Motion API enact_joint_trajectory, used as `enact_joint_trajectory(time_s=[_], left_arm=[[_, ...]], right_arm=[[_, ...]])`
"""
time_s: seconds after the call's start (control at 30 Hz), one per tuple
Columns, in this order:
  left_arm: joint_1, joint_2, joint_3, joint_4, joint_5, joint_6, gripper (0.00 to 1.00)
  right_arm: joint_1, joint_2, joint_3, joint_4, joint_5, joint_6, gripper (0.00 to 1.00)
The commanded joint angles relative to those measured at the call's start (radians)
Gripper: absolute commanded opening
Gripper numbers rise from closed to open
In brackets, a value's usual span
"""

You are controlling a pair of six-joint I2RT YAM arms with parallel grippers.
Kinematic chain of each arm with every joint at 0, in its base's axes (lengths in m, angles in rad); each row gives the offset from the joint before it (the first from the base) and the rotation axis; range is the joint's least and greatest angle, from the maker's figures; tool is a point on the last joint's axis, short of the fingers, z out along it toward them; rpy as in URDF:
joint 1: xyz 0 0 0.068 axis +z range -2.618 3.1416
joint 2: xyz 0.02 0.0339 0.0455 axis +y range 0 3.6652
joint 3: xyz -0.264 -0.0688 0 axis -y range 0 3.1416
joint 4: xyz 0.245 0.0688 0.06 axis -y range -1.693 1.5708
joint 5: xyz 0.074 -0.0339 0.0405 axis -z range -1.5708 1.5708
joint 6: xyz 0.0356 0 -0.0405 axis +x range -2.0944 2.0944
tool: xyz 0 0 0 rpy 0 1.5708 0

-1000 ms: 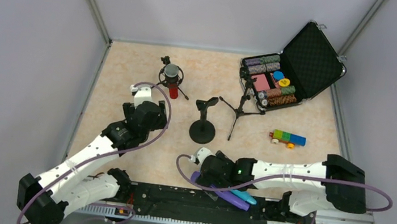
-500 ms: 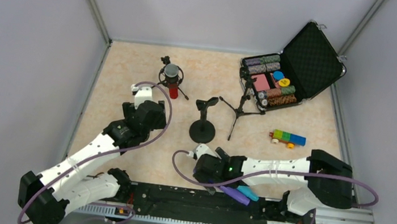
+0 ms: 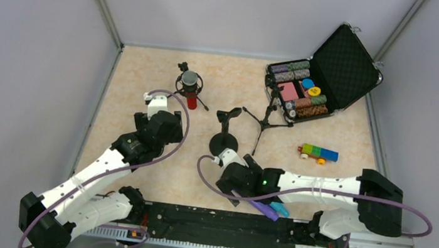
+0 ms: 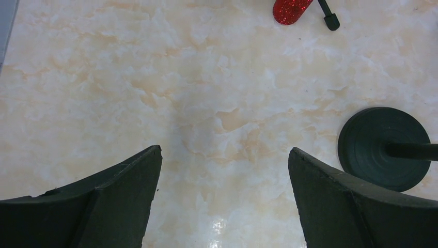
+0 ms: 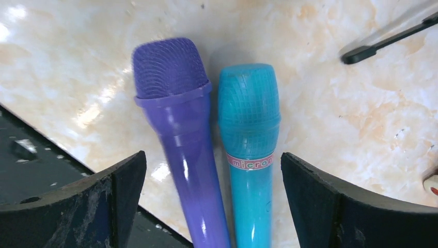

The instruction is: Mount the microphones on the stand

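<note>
Right tool (image 5: pixel 214 155) spread wide, shifted forward over purple microphone (image 5: pixel 178 119), blue microphone (image 5: pixel 249 119)

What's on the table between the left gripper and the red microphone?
Nothing. In the left wrist view, only bare table lies between the open left gripper and the red microphone. The round stand base sits off to one side.
</note>
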Motion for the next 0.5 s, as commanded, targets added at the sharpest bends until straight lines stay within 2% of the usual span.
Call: enact_joint_trajectory(time_s=[0.0,0.23,0.47], left_arm=[[0.003,-0.009,0.060,-0.006,-0.006,0.029,0.96],[0.003,0.021,0.132,-0.093,0.002,0.091,0.96],[0.003,0.036,0.123,-0.128,-0.009,0.167,0.95]], right_arm=[[-0.004,-0.131,0.042,0.063,-0.037,-0.025,0.99],[-0.005,-0.264,0.014,0.108,-0.197,-0.063,0.97],[-0.004,-0.237,-0.003,0.103,-0.327,-0.062,0.90]])
